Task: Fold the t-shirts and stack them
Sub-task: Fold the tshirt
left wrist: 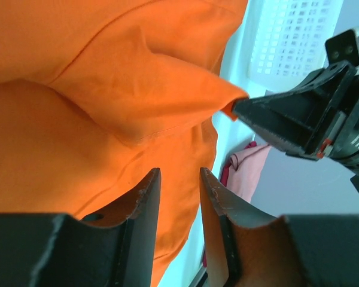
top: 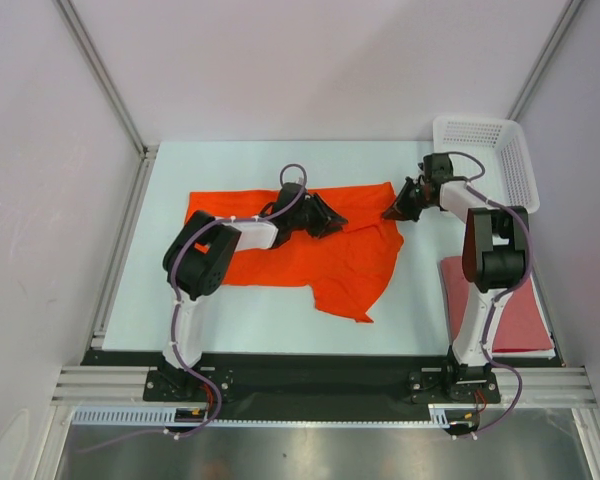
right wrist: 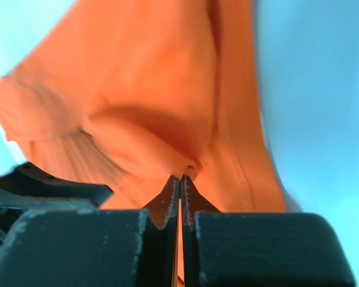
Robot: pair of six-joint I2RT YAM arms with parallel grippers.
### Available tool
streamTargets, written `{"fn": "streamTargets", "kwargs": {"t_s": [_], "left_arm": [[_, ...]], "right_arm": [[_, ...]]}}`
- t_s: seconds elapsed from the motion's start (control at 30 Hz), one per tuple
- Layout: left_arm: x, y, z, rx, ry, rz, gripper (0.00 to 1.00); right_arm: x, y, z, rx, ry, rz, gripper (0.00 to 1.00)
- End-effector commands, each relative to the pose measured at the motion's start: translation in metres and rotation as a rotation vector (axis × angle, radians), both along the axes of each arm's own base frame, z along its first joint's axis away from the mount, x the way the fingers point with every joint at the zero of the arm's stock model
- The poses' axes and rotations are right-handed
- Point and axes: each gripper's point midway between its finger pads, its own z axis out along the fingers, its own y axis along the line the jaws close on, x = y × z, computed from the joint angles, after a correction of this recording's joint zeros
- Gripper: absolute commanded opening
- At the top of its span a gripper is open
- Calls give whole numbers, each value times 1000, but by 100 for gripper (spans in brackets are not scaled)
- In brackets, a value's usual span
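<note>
- Orange shirt (top: pixel 350 255) lies spread and unfolded across the middle of the table (top: pixel 240 310), one lower flap reaching toward the near edge; the fold looks barely begun
- Its right edge is drawn up into a point just short of the far corner, because the right gripper (top: pixel 396 208) is clamped tight on that edge, likely to carry it across for a fold
- Left gripper (top: pixel 325 215) hovers over the shirt's middle, jaws narrowly apart with nothing between them, probably placed to pin or pinch the cloth; whether it touches I cannot tell
- Red shirt (top: pixel 525 315) lies flat at the near right beside the right arm's base, apart from the orange one, seemingly the bottom of the stack
- Basket (top: pixel 510 140) sits at the far right corner, out of the way
</note>
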Motion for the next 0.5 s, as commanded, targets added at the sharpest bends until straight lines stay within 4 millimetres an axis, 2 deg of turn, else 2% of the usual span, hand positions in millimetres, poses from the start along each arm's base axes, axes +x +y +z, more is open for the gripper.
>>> {"fn": "streamTargets", "kwargs": {"t_s": [0.0, 0.13, 0.23, 0.47], "left_arm": [[11, -1, 24, -21, -74, 47, 38], [6, 4, 27, 17, -80, 40, 41], [4, 6, 22, 24, -62, 43, 43], [12, -1, 13, 15, -56, 50, 43]], "right_arm": [[35, 4, 24, 66, -91, -6, 0], [57, 5, 31, 98, -117, -37, 0], [76, 4, 27, 97, -121, -61, 1], [89, 6, 22, 126, -120, -79, 3]]}}
